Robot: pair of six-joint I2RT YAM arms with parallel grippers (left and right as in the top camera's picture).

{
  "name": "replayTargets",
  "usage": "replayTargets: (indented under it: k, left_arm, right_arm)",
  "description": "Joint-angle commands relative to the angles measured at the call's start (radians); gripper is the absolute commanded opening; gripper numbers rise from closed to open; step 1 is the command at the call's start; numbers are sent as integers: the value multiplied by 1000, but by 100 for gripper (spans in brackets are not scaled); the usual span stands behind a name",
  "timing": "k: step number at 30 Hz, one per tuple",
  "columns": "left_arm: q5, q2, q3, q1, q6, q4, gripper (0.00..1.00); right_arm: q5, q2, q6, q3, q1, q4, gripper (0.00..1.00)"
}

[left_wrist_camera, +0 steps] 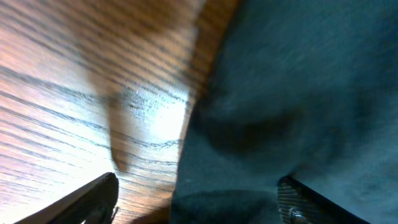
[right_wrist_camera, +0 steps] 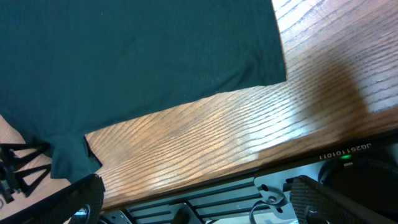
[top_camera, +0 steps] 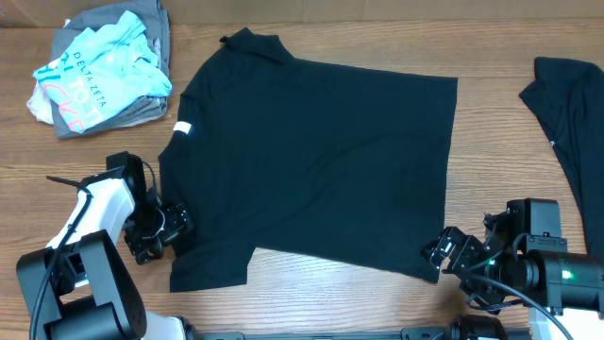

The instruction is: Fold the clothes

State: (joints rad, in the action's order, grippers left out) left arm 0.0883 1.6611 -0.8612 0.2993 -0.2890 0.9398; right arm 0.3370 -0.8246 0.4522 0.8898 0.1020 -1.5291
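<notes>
Black T-shirt (top_camera: pixel 311 161) flat on table (top_camera: pixel 486 189)

Robot lab workstation: wood-grain table (top_camera: pixel 491 47), left arm (top_camera: pixel 94 212), right arm (top_camera: pixel 543 269), laundry pile (top_camera: pixel 104 66).

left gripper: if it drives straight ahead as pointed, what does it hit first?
The black T-shirt: its edge lies between the left gripper's open fingers. Height above the fabric is unclear.

Matt black cloth T-shirt (top_camera: pixel 311 161); glossy wood table (top_camera: pixel 491 57).
</notes>
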Motion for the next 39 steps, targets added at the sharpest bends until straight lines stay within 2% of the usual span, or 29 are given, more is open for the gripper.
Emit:
replayTargets:
  k: [1,4,7,14,17,24,31,34,39]
  left_arm:
    - [-18,5,45,2,-6,-7,81]
    - [-12,5,55,2,-7,-6,73]
    - [-9,5,56,1,-7,1,53]
    - [-10,8,57,2,-6,-2,23]
    - [-9,8,57,2,-6,-3,19]
    - [-6,8,58,2,-3,-3,14]
    - [-2,8,58,2,-2,-7,13]
    - [-1,8,58,2,-2,-7,12]
    - [-1,8,58,2,-2,-7,13]
  right_arm:
    - [-27,8,70,0,-3,6,100]
    - [-87,8,160,-1,-3,5,100]
    - [-117,8,238,-1,-3,2,100]
    - [-138,8,359,-32,-3,3,100]
    - [-128,7,382,-94,-3,40,100]
    - [-127,-46,394,-111,-3,108,100]
    - [-171,-222,402,-119,-3,181,100]
    - [-207,-342,453,-119,-3,194,100]
    - [-200,-396,500,-167,-3,240,100]
